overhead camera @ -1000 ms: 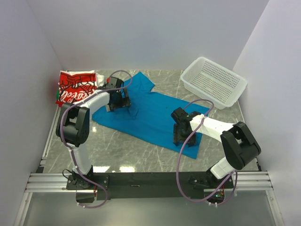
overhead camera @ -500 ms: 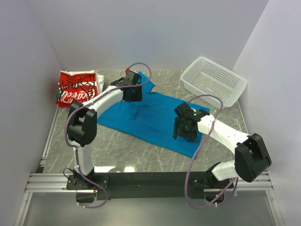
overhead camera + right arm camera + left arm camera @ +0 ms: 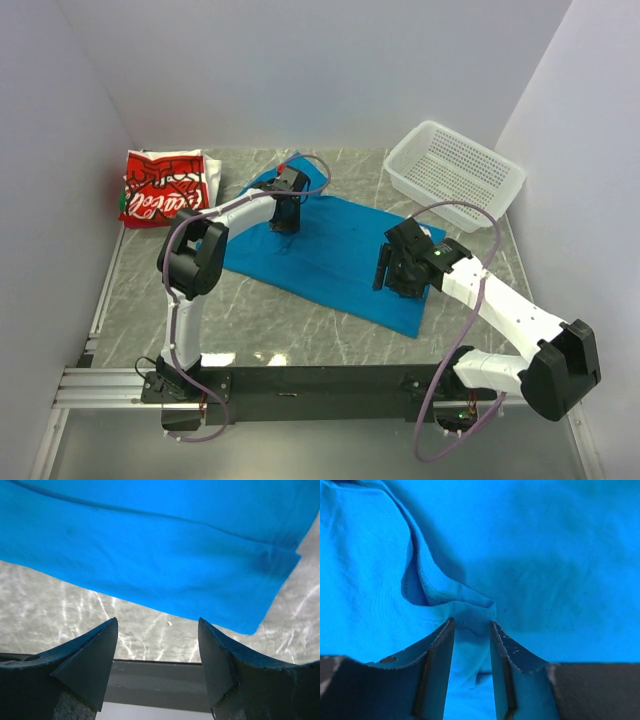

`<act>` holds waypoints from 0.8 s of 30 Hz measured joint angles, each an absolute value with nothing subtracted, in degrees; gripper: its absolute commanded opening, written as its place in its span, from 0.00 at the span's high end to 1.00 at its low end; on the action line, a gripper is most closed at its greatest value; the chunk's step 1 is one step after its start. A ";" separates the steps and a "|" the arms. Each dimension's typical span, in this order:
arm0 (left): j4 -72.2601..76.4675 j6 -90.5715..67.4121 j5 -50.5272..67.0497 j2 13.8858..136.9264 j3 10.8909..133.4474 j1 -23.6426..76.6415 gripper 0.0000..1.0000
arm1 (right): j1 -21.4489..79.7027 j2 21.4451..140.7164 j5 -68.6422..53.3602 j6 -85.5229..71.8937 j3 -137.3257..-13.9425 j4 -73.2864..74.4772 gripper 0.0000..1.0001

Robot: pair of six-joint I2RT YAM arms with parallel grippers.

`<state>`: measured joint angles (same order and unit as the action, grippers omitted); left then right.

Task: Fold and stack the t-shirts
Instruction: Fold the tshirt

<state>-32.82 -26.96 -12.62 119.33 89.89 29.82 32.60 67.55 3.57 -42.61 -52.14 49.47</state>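
Note:
The bright-blue t-shirt (image 3: 335,255) lies spread flat on the marble table. My left gripper (image 3: 285,222) is down on its far part near the collar. In the left wrist view the left gripper (image 3: 471,622) has narrowed jaws, and a raised fold of the blue t-shirt (image 3: 465,605) is bunched between the tips, touching both. My right gripper (image 3: 393,280) hangs open over the shirt's near right side. The right wrist view shows the right gripper (image 3: 157,622) holding nothing, with the shirt's hem corner (image 3: 250,625) just beyond the fingertips. The folded red-and-white t-shirt (image 3: 160,187) lies at the far left.
A white perforated basket (image 3: 455,172) stands at the back right. Bare marble table (image 3: 300,325) runs between the shirt and the black rail (image 3: 300,380) at the near edge. White walls close in on the left, back and right.
My left gripper has slid right along the shirt's far edge and its jaws have narrowed onto a fold. My right arm has lifted its open gripper higher.

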 measured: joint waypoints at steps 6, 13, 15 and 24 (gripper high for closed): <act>-32.73 -26.61 -13.02 120.70 89.91 29.89 0.63 | 32.60 65.60 3.38 -43.62 -49.34 50.81 0.28; -32.45 -26.61 -13.41 120.73 90.02 30.22 0.77 | 32.60 64.40 3.38 -43.90 -49.17 51.75 0.28; -32.38 -26.55 -13.41 120.73 90.02 30.24 0.82 | 32.60 64.36 3.38 -43.92 -49.17 51.75 0.28; -31.99 -25.93 -13.41 120.73 90.02 30.26 1.00 | 32.60 63.94 3.38 -44.07 -48.82 51.66 0.28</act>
